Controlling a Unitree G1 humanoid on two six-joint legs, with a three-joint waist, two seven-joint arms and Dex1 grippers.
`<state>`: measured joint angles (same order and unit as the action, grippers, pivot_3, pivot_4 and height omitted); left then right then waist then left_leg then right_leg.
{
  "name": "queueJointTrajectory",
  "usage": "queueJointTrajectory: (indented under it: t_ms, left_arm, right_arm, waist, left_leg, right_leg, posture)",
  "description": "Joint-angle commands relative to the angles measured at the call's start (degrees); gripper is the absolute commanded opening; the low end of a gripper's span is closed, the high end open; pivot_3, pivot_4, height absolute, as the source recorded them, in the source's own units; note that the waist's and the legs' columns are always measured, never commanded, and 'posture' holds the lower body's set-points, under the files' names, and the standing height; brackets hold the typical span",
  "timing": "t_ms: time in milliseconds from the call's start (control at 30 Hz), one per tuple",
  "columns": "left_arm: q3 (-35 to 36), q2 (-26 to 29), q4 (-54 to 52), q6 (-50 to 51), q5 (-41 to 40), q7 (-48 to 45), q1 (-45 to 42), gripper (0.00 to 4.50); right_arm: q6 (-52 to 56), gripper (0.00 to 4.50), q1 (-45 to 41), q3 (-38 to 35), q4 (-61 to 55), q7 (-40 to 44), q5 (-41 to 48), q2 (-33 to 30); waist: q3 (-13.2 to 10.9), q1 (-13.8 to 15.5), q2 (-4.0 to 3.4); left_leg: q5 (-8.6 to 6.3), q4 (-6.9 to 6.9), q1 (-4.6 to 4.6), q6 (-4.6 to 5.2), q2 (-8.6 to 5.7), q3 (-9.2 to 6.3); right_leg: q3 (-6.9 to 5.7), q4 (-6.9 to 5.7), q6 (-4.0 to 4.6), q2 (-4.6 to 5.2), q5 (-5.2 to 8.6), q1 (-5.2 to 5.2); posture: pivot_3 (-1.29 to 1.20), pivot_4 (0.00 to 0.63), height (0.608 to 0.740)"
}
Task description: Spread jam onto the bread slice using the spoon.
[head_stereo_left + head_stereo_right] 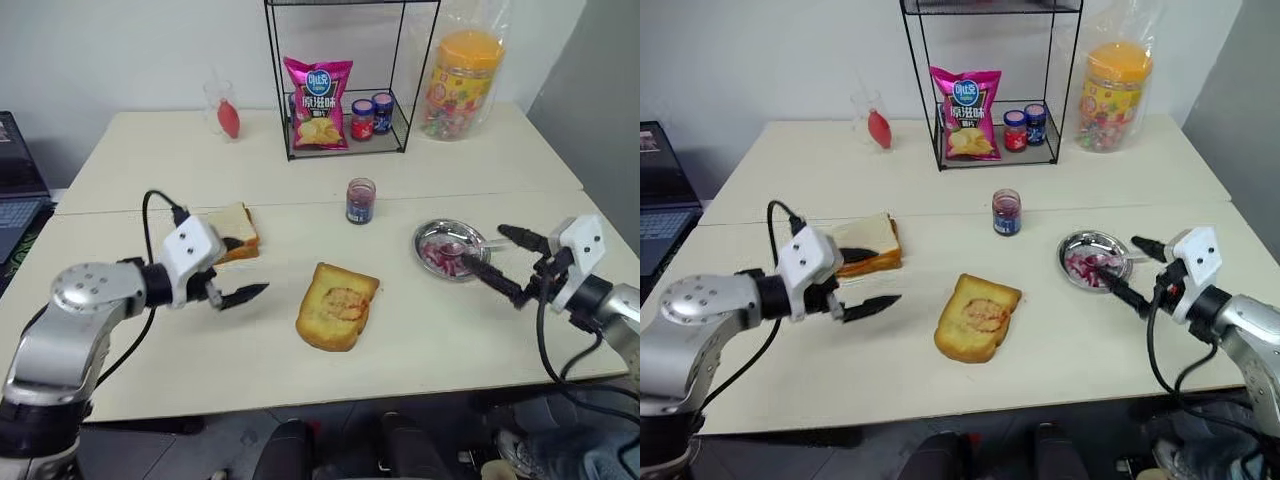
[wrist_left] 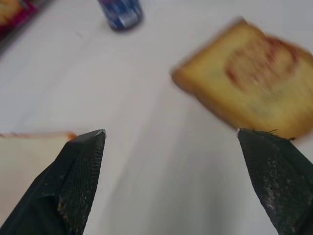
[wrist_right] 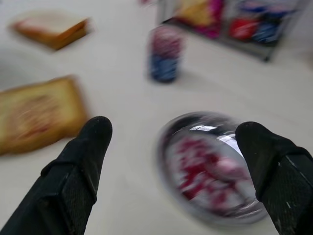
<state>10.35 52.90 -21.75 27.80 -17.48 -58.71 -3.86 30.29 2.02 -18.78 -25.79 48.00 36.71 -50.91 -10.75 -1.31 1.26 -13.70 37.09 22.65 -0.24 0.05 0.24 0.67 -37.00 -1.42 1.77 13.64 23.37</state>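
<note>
1. The spoon [image 1: 462,246] lies in the small metal dish [image 1: 428,236], its handle pointing toward the right gripper [image 1: 507,261], which is just beside the dish with fingers spread and empty.
2. The bread slice [image 1: 338,305] lies mid-surface between the arms, already showing a reddish smear of jam [image 1: 347,301].
3. The left gripper [image 2: 171,137] hangs released, beside the slice.
4. The pale surface [image 1: 160,160] carries a jam jar [image 1: 360,200] and a wire rack [image 1: 345,80].

chip bag [image 1: 318,103], logo perhaps unreadable
</note>
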Motion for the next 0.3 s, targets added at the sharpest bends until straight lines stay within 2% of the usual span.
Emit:
queueJointTrajectory:
  t_ms: [33,167,300]
  left_arm:
    - [4.44,2.63,-1.19,-3.95,-0.28,-1.8,1.49,4.5]
    - [5.03,3.07,-1.41,-3.9,-1.69,-2.09,1.08,4.5]
    - [4.24,2.53,-1.99,-3.01,-3.56,-2.8,-0.18,4.5]
  right_arm:
    - [1.4,4.47,2.53,-5.46,-2.72,8.06,2.84,-5.66]
    - [0.62,4.47,3.5,-7.25,-1.07,11.61,2.04,-8.42]
    - [0.32,4.47,2.45,-7.08,0.46,12.32,1.2,-8.6]
  waist:
    - [-0.02,0.4,0.02]
    - [0.02,1.07,0.08]
    - [0.02,1.21,0.09]
  left_leg:
    - [0.01,0.03,0.03,0.0,0.02,-0.03]
    - [0.03,0.07,-0.06,0.02,0.07,0.01]
    - [0.02,-0.01,0.03,0.01,0.07,0.05]
  right_leg:
    - [-0.05,0.02,0.06,-0.01,-0.03,0.0]
    - [-0.07,0.05,0.1,-0.01,-0.02,-0.08]
    - [-0.08,0.1,0.1,-0.01,-0.01,-0.01]
  posture:
    - [0.0,0.15,0.74]
    - [0.0,0.15,0.74]
    - [0.0,0.15,0.74]
